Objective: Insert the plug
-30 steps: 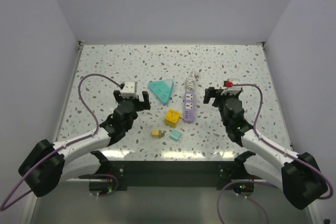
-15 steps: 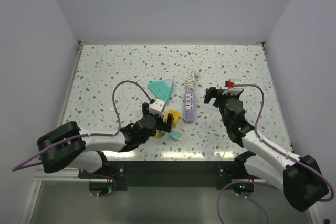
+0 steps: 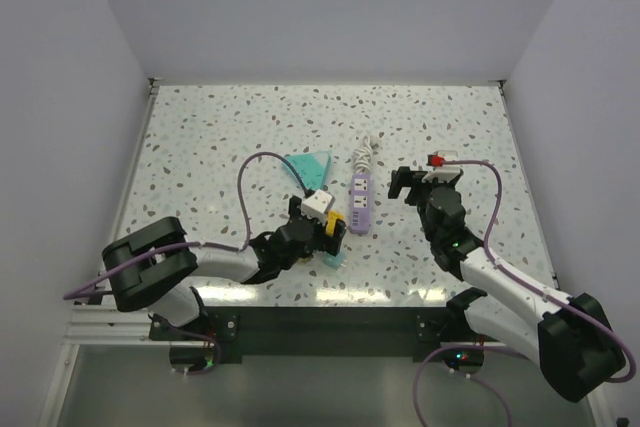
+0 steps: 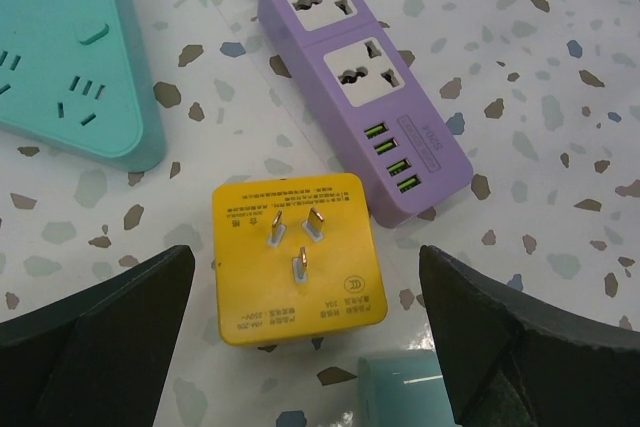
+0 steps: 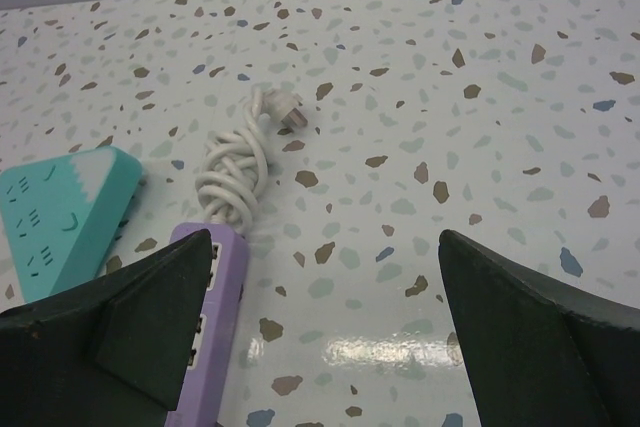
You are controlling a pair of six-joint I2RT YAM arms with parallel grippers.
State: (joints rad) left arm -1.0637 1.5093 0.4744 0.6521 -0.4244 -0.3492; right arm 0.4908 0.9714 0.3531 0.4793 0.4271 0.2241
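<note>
- Terrazzo-speckled table (image 3: 200, 137), white ground with grey and brown flecks; pale plain walls close it in at the far edge and on both sides.
- Open surface: broad on the far-left part and along the far edge. Objects cluster in the middle, nearer the arms.
- Teal triangular power strip (image 3: 308, 169) lies flat, left of centre. Purple power strip (image 3: 360, 204) lies lengthwise just to its right, sockets up, with its white coiled cord (image 5: 237, 167) bundled at the far end.
- Yellow plug (image 4: 295, 257) lies on its back, three prongs up, just beside the near end of the purple power strip, with a narrow gap visible between them.
- Small teal plug (image 4: 410, 392) sits just beside the yellow plug's near right corner.
- Left gripper (image 4: 305, 262) is low over the yellow plug with its jaws spread wide. One finger stands on each side of the plug, apart from it, and nothing is grasped.
- Right gripper (image 5: 325, 247) hangs to the right of the purple power strip, jaws released and empty. Bare table shows between its fingers (image 5: 130, 327).
</note>
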